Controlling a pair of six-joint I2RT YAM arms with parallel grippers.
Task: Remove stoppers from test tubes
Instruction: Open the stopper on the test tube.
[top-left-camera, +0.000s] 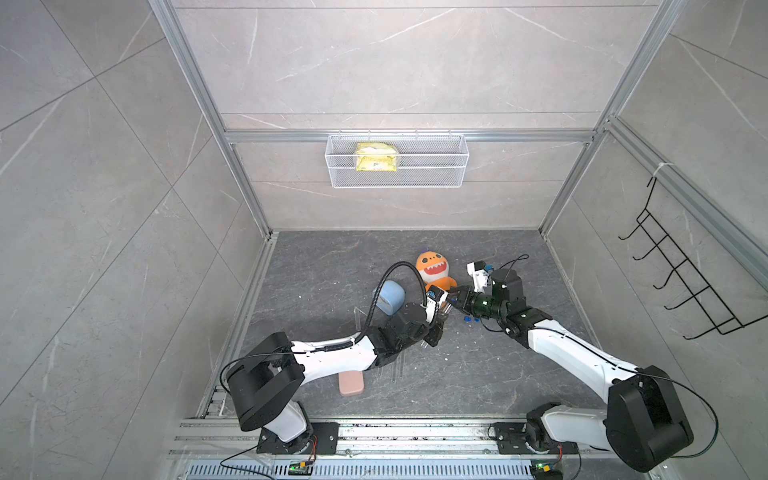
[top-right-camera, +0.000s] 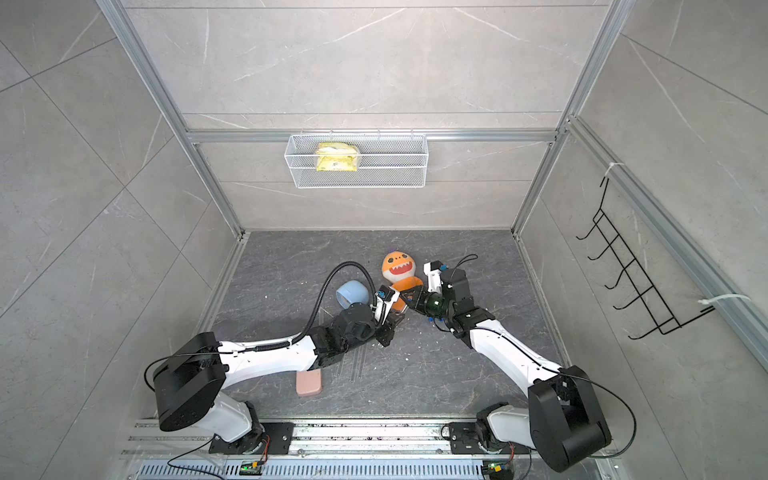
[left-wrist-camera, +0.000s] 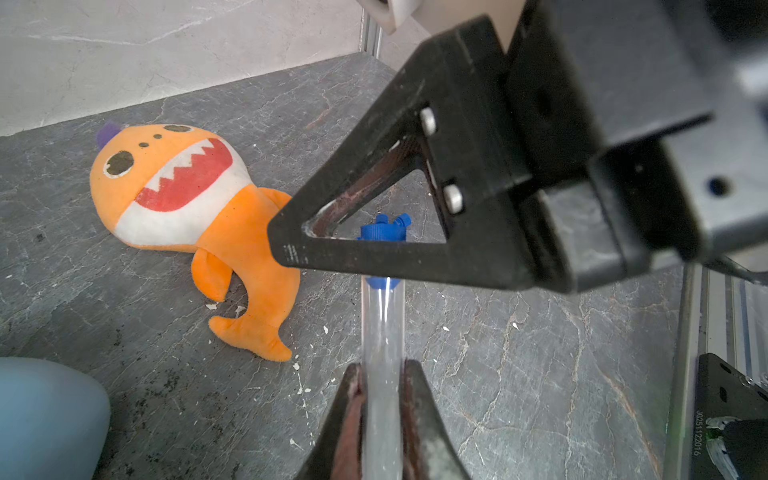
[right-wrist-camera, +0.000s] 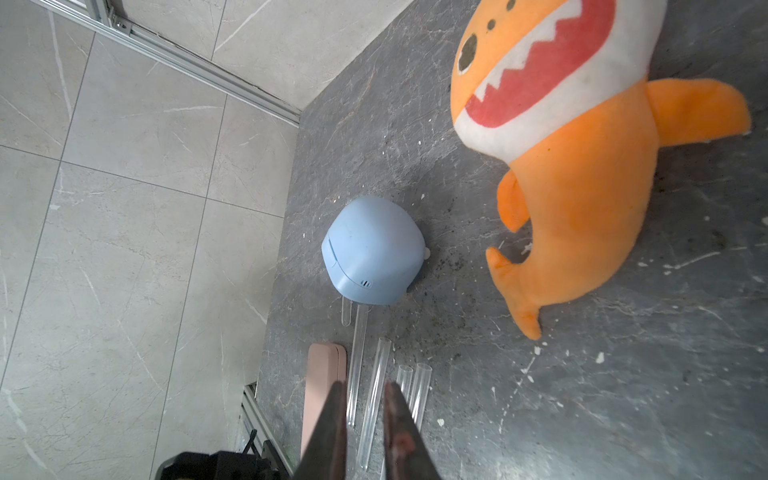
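Nearest my base, the pink case (top-left-camera: 351, 382) lies flat on the bench (top-left-camera: 478, 374), partly under my left forearm. Just beside it, the other test tubes (right-wrist-camera: 376, 399) lie side by side on the bench. They are clear and open-mouthed, and run roughly along the case.

A little farther out, my left tool (left-wrist-camera: 382, 366) is clamped on the held test tube (left-wrist-camera: 382, 332). It grips the glass partway along, and the stoppered end points away toward my right tool (right-wrist-camera: 365, 384). That right tool is closed on the stopper (left-wrist-camera: 380, 232). The blue cap sits in the tube's mouth and shows through the triangular cut-out of the near finger (left-wrist-camera: 415, 257), which lies across it. So the stopper is in the tube, up off the bench, where my two arms meet.

In a top view, loose stoppers (top-left-camera: 468, 319) lie on the bench just beside my right wrist. Beyond the tools, the pale blue cup (top-left-camera: 390, 297) rests on the bench, with the orange plush toy (top-left-camera: 434, 270) face up near it. On the back wall hangs a white wire basket (top-left-camera: 432, 174) holding a yellow packet (top-left-camera: 376, 157).
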